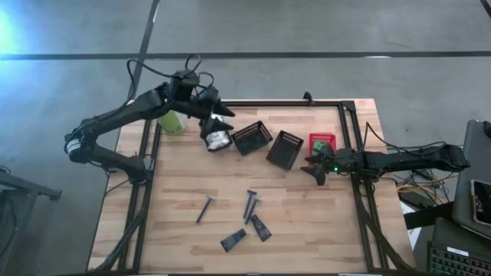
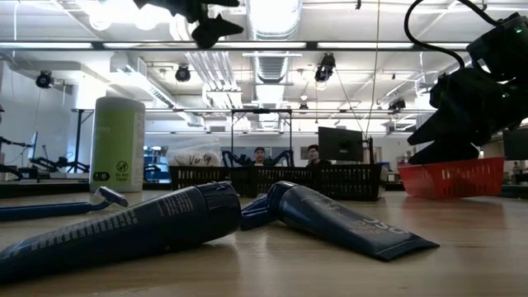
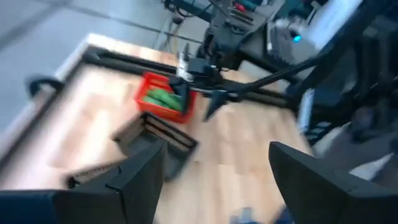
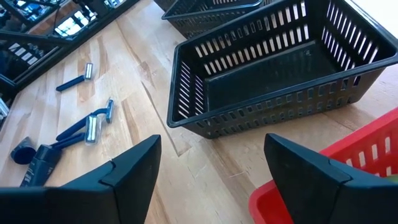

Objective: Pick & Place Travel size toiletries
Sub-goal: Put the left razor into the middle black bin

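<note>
L gripper [image 1: 222,124] is hovering w/ fingers spread wide over the white wrapped packets [image 1: 217,139], just beside the black basket [image 1: 252,137], holding nothing. R gripper [image 1: 314,173] is sitting open & empty by the red basket [image 1: 322,143] w/ green tubes [image 3: 163,99] inside. Dark tubes [image 1: 259,227] & blue razors [image 4: 86,129] are lying on the table [image 1: 322,222] toward its front, well apart from the baskets.

Grey concrete floor [image 1: 307,27] crossed by dark lines. Pale wooden table [image 1: 307,222] framed with black rails. Overhead, white ducts [image 2: 276,49] and bright strip lights [image 2: 74,45]. Monitor [image 2: 340,144] and two seated people [image 2: 285,155] far behind.
</note>
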### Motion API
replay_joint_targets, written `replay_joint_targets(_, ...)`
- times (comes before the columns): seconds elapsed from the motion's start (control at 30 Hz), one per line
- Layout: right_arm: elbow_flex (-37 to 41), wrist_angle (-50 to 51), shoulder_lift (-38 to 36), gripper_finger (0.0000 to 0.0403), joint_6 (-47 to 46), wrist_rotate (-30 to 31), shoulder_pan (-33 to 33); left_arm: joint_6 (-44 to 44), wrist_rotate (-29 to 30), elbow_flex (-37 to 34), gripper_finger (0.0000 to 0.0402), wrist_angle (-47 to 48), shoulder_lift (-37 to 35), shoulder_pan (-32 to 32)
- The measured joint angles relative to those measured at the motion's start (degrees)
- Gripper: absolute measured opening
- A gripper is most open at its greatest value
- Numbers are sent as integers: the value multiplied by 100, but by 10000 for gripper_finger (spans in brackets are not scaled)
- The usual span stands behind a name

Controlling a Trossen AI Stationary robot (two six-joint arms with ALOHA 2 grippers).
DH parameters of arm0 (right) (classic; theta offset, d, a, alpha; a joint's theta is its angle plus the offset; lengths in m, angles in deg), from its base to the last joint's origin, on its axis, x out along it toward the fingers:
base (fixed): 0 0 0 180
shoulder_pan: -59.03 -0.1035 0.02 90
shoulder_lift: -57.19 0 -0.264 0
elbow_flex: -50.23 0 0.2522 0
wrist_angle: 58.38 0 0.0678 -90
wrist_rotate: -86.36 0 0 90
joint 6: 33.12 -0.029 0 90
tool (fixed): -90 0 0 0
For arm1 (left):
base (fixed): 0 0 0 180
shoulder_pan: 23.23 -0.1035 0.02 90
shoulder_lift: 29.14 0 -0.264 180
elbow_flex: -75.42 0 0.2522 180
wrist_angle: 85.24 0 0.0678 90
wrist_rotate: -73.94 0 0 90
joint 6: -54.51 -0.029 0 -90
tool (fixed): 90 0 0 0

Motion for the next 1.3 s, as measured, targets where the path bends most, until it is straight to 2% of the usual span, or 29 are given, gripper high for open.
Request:
replay_joint_targets(0.07, 0, -1, 0, 278, 0, 0, 0, 716, 127, -3, 285, -49, 0, 46)
replay_joint_targets(0.23, 0, -2, 0, 276, 0, 0, 0, 2391, 2030, -36, 293, -86, 29, 121)
replay_joint_targets(0.3, 0, -4, 0, 280, 0, -2, 0, 3072, 2759, -48, 300, 171, 82, 154)
replay_joint_targets(0.4, 0, -13, -3, 289, 0, -17, -1, 3823, 3444, -58, 307, 620, 246, 185)
replay_joint_targets(0.5, 0, -15, -4, 300, 0, -22, -2, 4165, 3537, -66, 309, 626, 468, 181)
replay_joint_targets(0.67, 0, -18, -4, 316, 0, -20, -2, 5341, 3529, -77, 310, 1425, 682, 188)
replay_joint_targets(0.9, -2, -20, -4, 336, 0, -19, -2, 5349, 4029, -88, 310, 2415, 789, 146)
replay_joint_targets(1.03, -2, -17, -4, 348, 0, -15, -2, 5538, 3867, -105, 310, 2752, 738, 143)
replay_joint_targets(1.13, -2, -11, -2, 355, 0, -7, -2, 5603, 4014, -63, 311, 2927, 697, 148)
replay_joint_targets(1.23, -2, 3, -2, 359, 0, 3, -2, 5508, 4322, -10, 330, 3085, 695, 157)
replay_joint_targets(1.3, -2, 4, -2, 357, 0, 4, -2, 5507, 4338, 2, 362, 3149, 701, 160)
